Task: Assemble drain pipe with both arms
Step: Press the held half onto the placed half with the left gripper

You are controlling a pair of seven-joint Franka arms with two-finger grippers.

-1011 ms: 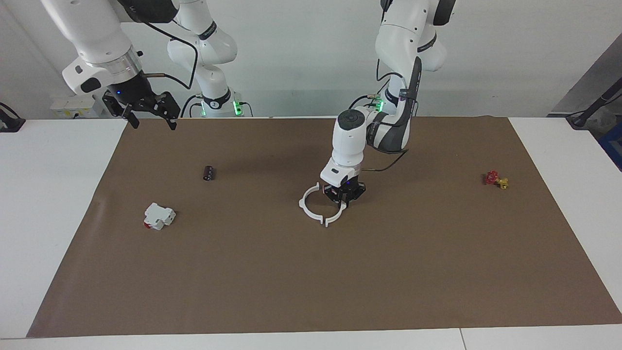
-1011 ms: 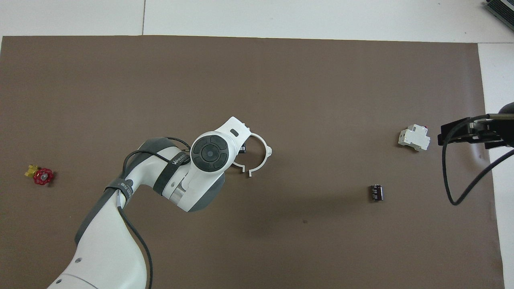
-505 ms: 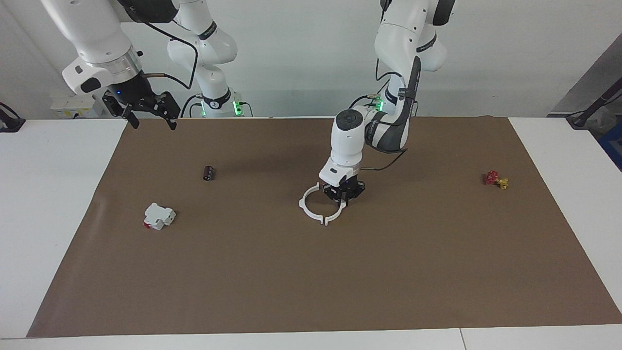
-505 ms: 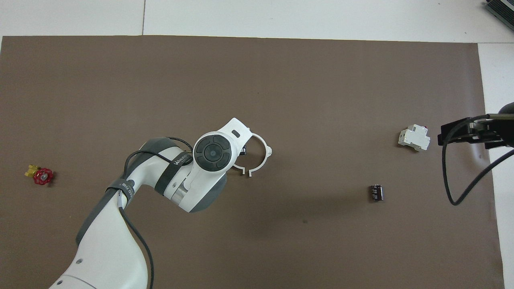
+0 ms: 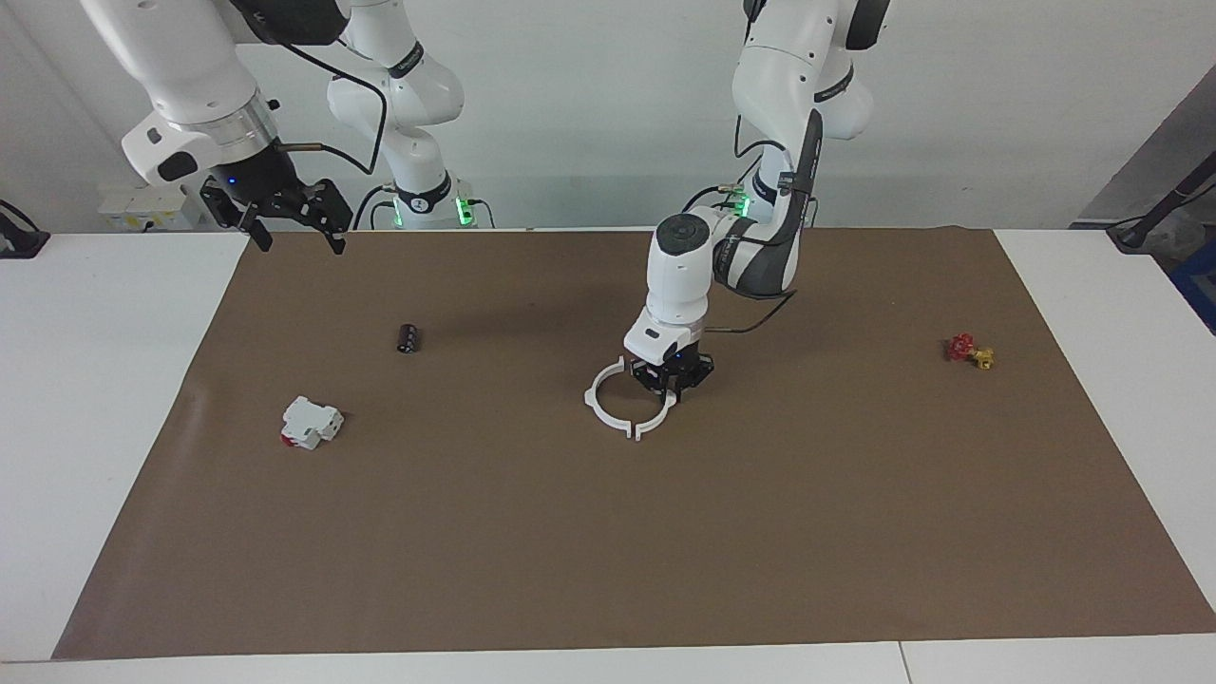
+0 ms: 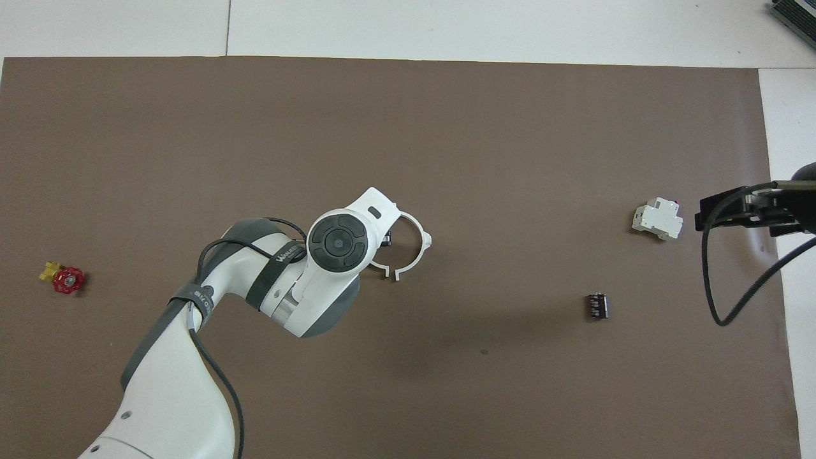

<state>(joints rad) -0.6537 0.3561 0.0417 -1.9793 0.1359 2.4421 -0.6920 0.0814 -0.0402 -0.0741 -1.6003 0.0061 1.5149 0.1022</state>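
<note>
Drain pipe arcs [image 5: 617,404] [image 6: 408,245] lie as a near-closed ring on the brown surface [image 5: 608,532] [image 6: 408,127], beneath the left claw [image 5: 673,378]. That claw is clenched on the arc under it. The right claw [image 5: 290,223] [image 6: 733,213] waits, spread and empty, over the surface's edge.

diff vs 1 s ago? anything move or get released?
The left gripper stayed low over the drain pipe; its wrist sits about as high as before in the facing view. It did not let go. The two arcs lie where they were, their ends close together. The right gripper waits unmoved at its end of the table. The white-and-red box, black cylinder and red valve stayed put.
</note>
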